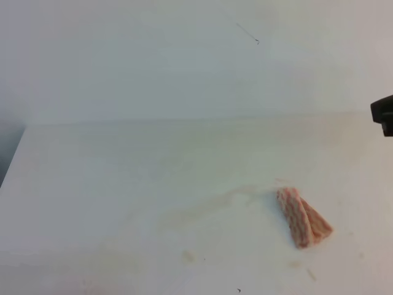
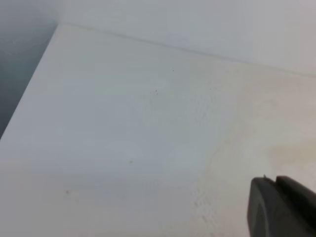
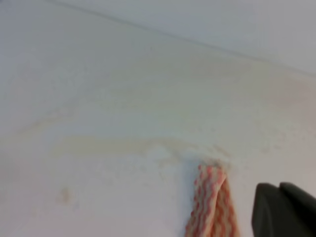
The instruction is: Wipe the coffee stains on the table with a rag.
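Observation:
The rag, pinkish-orange with pale stripes, lies crumpled and folded on the white table at the right front. It also shows low in the right wrist view, rag. The coffee stains are faint brownish smears running left from the rag, and appear as a pale tan streak in the right wrist view. A black part of the right arm shows at the right edge, well above and apart from the rag. My right gripper is shut and empty. Only a dark piece of the left gripper shows.
A pale wall rises behind the table's far edge. The table's left edge drops off to a dark gap. Small specks dot the front of the table.

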Motion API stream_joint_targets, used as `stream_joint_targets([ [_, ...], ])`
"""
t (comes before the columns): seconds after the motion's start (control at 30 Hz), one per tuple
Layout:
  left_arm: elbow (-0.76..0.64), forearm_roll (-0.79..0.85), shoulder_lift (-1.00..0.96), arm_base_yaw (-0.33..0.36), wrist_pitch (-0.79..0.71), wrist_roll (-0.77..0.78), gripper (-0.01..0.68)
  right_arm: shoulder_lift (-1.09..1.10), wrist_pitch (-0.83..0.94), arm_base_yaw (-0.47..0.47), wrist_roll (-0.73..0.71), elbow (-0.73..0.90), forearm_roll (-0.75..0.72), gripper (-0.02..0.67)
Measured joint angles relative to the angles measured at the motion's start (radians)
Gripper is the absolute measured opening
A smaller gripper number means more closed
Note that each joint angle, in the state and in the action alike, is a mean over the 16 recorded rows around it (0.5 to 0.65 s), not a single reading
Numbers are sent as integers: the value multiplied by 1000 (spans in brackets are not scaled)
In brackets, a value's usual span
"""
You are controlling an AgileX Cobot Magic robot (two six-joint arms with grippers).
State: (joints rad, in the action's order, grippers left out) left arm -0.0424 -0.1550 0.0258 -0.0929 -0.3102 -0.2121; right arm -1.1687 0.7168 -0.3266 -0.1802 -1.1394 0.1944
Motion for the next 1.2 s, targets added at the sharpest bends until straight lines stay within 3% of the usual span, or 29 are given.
stream_joint_targets([
  [0.4,-3,0,2,0,1,0,1,37,16,6,0,10,-1,-2],
  [0.7,0,0,0,0,0,0,1,293,-34,61,0,57,-7,-2],
  [0.93,0,0,0,0,0,0,1,619,-257,170,0,259,-18,-2],
  [1.2,-3,0,2,0,1,0,1,971,-522,296,-1,636,-24,-2],
])
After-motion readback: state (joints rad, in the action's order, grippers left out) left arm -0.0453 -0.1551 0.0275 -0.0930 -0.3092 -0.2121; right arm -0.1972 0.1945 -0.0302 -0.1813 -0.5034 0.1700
